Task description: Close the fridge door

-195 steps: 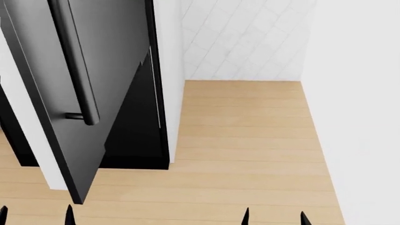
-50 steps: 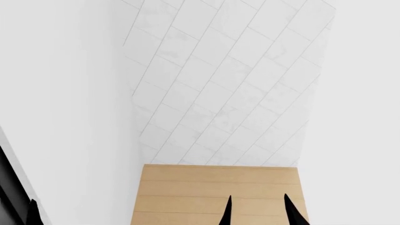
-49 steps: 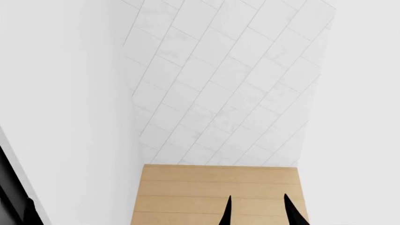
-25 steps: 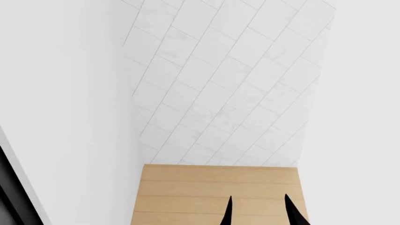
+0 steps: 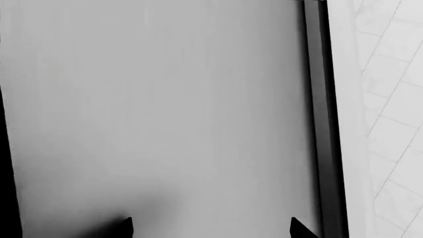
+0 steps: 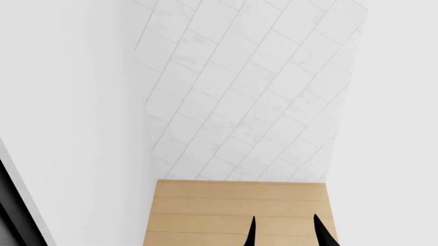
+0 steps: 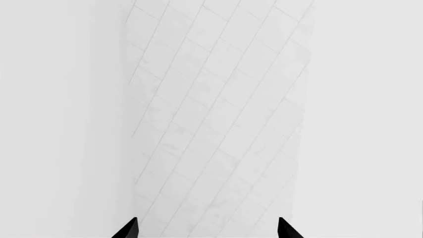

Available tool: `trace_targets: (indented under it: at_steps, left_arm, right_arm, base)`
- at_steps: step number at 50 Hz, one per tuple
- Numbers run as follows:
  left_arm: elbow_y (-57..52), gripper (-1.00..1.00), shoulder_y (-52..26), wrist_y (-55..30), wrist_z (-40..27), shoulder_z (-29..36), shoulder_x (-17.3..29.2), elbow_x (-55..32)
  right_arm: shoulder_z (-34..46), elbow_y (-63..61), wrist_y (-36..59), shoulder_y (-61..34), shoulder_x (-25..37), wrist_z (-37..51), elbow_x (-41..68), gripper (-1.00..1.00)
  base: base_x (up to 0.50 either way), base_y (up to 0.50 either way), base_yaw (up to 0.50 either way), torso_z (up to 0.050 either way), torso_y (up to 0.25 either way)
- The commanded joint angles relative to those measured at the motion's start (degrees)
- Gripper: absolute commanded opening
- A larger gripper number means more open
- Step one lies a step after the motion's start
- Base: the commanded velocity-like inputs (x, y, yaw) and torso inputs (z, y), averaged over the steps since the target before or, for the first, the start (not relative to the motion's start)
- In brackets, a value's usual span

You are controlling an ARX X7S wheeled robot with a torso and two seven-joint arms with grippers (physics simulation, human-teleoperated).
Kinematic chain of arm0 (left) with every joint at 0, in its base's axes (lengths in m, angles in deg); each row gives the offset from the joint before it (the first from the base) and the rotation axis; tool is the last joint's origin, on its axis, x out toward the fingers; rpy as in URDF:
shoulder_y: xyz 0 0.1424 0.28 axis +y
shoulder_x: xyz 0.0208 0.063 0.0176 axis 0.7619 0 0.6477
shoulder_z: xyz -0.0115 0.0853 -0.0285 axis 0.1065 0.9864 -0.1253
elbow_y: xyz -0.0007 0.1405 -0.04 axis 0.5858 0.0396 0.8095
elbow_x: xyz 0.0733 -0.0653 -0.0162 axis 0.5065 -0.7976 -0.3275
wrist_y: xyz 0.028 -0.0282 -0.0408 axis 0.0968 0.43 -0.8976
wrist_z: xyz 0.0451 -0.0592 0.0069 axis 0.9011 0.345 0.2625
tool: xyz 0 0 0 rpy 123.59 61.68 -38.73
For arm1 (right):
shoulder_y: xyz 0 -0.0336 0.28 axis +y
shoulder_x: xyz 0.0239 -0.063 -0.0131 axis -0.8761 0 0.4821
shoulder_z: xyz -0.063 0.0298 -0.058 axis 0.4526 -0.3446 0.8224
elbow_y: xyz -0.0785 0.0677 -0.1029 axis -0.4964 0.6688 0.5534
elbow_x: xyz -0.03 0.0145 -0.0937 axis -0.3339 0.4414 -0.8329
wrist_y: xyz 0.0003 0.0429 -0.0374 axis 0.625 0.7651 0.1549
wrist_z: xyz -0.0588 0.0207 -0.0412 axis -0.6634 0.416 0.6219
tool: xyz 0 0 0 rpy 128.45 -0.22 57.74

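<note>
The fridge door (image 5: pixel 165 109) fills most of the left wrist view as a glossy grey-black face, with its dark edge (image 5: pixel 324 124) running alongside a white tiled wall. My left gripper (image 5: pixel 213 229) faces that panel at close range, open, with nothing between its fingertips (image 5: pixel 128 228). It is out of the head view. In the head view only a thin black strip of the fridge (image 6: pixel 10 215) shows at the lower left corner. My right gripper (image 6: pixel 286 234) hangs open over the wooden floor, away from the fridge, pointing at the tiled wall (image 7: pixel 218 114).
A plain white side panel (image 6: pixel 75 102) rises at the left of the head view, and another white wall (image 6: pixel 390 128) stands at the right. Between them lie a diagonally tiled back wall (image 6: pixel 246 92) and a narrow stretch of wooden floor (image 6: pixel 205 210).
The left fingertip that showed at the head view's lower left earlier has left the picture. The black strip there has not changed. The right fingertips have shifted a touch rightward.
</note>
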Motion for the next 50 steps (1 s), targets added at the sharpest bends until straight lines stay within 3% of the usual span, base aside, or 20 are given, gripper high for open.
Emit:
trace_targets:
  at_steps: [1,14,20,27,34,50]
  left_arm:
    - [6.3,1.0,-4.9,-3.9,-2.1,-3.2,3.6,-7.3]
    - [9.8,1.0,-5.1,-5.4,-2.7,-7.2,4.3,-9.2]
    - [13.4,1.0,-10.7,-6.4,-3.0,-2.3,6.1,-10.3]
    - [18.3,1.0,-28.6,-11.9,-4.6,11.9,9.1,-11.2]
    - [24.1,1.0,-41.0,-15.6,-3.0,19.6,7.8,-9.9]
    - [31.9,1.0,-52.4,-19.8,-1.0,26.5,5.2,-6.1]
  right_arm:
    - [-0.2,-0.5,-0.3,0.5,0.4,0.4,0.3,1.0]
    - [-0.4,-0.6,-1.0,1.0,0.7,0.7,0.7,1.0]
    - [-0.3,-0.7,-1.3,1.2,0.8,0.7,0.8,1.0]
    - [-0.2,-0.5,-2.3,1.9,0.9,0.6,0.9,1.0]
    - [-0.3,-0.3,-2.9,2.5,1.0,0.6,1.2,1.0]
    - [-0.8,0.1,-4.0,3.2,1.4,1.0,1.9,1.0]
  base:
    - [0.0,0.0,0.0,0.0,0.0]
    - [0.0,0.0,0.0,0.0,0.0]
    - [0.0,0.0,0.0,0.0,0.0]
    - [0.0,0.0,0.0,0.0,0.0]
    - [0.0,0.0,0.0,0.0,0.0]
    - [0.0,0.0,0.0,0.0,0.0]
